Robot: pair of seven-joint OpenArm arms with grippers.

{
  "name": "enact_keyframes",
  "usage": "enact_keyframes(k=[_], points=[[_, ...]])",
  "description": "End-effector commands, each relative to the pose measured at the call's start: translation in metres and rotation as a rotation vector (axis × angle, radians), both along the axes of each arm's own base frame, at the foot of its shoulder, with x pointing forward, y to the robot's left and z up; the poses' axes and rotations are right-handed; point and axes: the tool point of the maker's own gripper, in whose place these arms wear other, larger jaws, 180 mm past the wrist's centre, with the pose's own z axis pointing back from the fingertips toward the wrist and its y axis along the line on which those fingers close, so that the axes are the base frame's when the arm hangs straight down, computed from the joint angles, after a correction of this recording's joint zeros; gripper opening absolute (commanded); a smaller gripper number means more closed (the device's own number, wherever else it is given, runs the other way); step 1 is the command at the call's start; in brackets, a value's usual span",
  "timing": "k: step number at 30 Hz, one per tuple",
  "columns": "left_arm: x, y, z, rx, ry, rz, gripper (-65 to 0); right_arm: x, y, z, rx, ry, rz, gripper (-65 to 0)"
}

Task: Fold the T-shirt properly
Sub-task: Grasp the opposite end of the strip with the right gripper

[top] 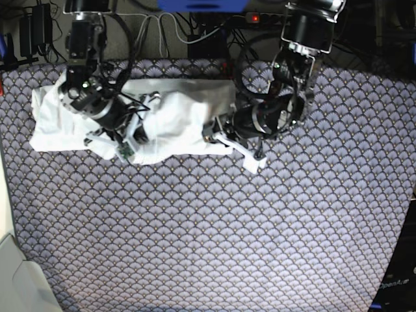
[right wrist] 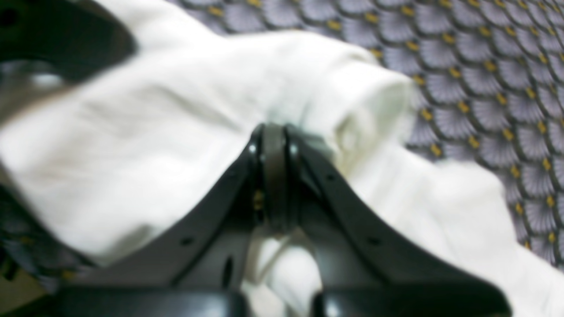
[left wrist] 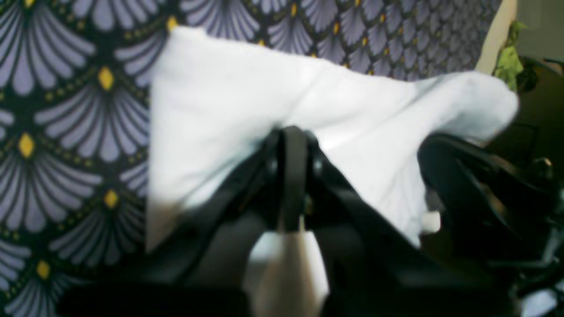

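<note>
— Surface?
— A table under a cloth with a purple-grey fan print, yellow dots and dark outlines.
— What lies directly on it?
— One shirt, white, bunched into a long wrinkled band.
— Position?
— Along the table's far edge, toward its far-left corner in the base view.
— Anything else near the shirt?
— No other loose item can be made out.
</note>
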Motion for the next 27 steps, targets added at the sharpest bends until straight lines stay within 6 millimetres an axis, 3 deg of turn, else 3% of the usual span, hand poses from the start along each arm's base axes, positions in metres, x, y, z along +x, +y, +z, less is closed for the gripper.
enact_keyframes(k=[1, 5, 8, 10, 14, 16, 19, 22, 27], points=[[0.003, 0.007, -0.003, 0.036, -0.008, 0.022, -64.7, 0.006, -0.006, 0.005, 0.005, -0.026, -0.005, -64.9], [0.005, 0.007, -0.003, 0.038, -0.015, 0.025, -64.7, 0.002, -0.029, -0.014, 0.0, 0.015, -0.048, -64.9], [0.006, 0.007, -0.002, 0.038, -0.018, 0.028, -64.7, 0.001, -0.041, -0.014, 0.005, 0.007, -0.085, -64.9], [0.006, 0.008, -0.002, 0.038, -0.018, 0.029, -64.7, 0.007, -0.05, 0.0, -0.011, -0.033, -0.106, -64.9], [0.007, 0.007, 0.0, 0.034, -0.021, 0.025, -64.7, 0.021, -0.064, 0.055, -0.059, -0.188, -0.133, -64.6], [0.007, 0.006, 0.001, 0.031, -0.022, 0.025, -64.7, 0.021, -0.074, 0.068, -0.105, -0.197, -0.153, -64.0], [0.007, 0.006, 0.001, 0.031, -0.022, 0.025, -64.7, 0.025, -0.101, 0.078, -0.198, -0.15, -0.218, -57.9], [0.005, 0.005, 0.001, 0.024, -0.019, 0.024, -64.7, 0.021, -0.131, 0.077, -0.271, -0.076, -0.284, -46.9], [0.006, 0.005, 0.002, 0.024, -0.022, 0.023, -64.7, 0.013, -0.145, 0.074, -0.288, -0.042, -0.327, -37.3]])
